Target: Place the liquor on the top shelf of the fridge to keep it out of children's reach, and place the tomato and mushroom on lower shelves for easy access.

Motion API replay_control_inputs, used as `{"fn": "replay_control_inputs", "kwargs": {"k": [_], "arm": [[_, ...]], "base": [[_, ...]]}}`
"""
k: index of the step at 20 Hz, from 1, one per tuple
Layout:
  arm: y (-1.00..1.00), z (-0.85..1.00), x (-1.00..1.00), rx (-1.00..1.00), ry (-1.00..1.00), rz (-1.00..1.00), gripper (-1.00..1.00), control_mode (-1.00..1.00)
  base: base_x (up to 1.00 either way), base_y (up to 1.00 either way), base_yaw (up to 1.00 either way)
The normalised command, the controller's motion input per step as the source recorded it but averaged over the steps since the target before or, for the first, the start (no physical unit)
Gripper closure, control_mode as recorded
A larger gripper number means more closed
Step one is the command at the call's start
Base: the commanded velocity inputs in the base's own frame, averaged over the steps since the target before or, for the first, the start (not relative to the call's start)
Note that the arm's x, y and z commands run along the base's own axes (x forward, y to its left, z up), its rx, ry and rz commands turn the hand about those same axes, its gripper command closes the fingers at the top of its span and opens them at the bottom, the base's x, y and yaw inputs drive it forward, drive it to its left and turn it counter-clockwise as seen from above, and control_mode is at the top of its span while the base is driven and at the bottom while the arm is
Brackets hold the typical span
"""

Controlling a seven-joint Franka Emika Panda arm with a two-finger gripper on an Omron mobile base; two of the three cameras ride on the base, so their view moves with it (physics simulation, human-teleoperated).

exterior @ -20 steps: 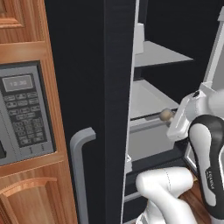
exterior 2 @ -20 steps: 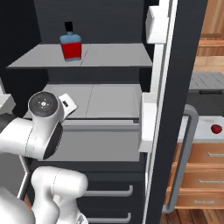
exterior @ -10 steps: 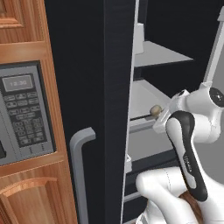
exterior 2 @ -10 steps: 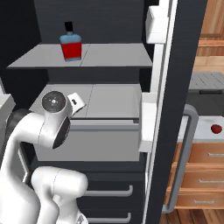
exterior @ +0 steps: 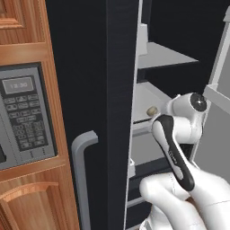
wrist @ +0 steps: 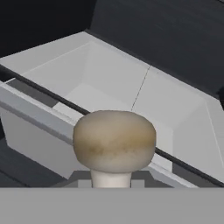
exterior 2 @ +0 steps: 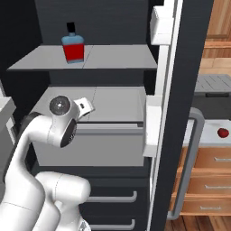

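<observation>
My jaws were closed tight on the mushroom [wrist: 113, 142]. In the hand view its round beige cap sat right in front of me, with the short pale stalk going down out of sight, so I could not see the fingertips themselves. From the left base view I could see the same mushroom [exterior: 152, 110] as a tiny tan ball at the end of my white arm, held over the front edge of the lower shelves [exterior: 148, 96]. Past the mushroom, in the hand view, lay the pale grey tray of the lower shelves [wrist: 109, 78] with its raised front lip, and black wall behind it.

The liquor [exterior 2: 73, 45] stood upright on the top shelf [exterior 2: 117, 58], toward its left side (red body, blue shoulder, black cap). It was well above my hand. My white arm was bent in front of the drawer box under the lower shelf.

The fridge [exterior 2: 164, 149] stood open, with its dark door edge and grey bar handle [exterior 2: 187, 162] to the right. Far off to the right, the tomato [exterior 2: 222, 132] sat on a counter [exterior 2: 212, 135], outside the fridge.
</observation>
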Motion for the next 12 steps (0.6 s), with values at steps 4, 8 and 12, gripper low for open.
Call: {"fn": "replay_control_inputs", "kwargs": {"k": [4, 8, 12], "arm": [[0.00, -0.25, 0.23, 0.10, 0.00, -0.17, 1.00, -1.00], [0.00, -0.09, 0.29, 0.14, 0.01, -0.16, 1.00, -1.00], [0.00, -0.01, 0.40, 0.10, 0.03, -0.12, 1.00, -1.00]], "base": [[0.00, 0.00, 0.00], [0.00, 0.00, 0.00], [0.00, 0.00, 0.00]]}}
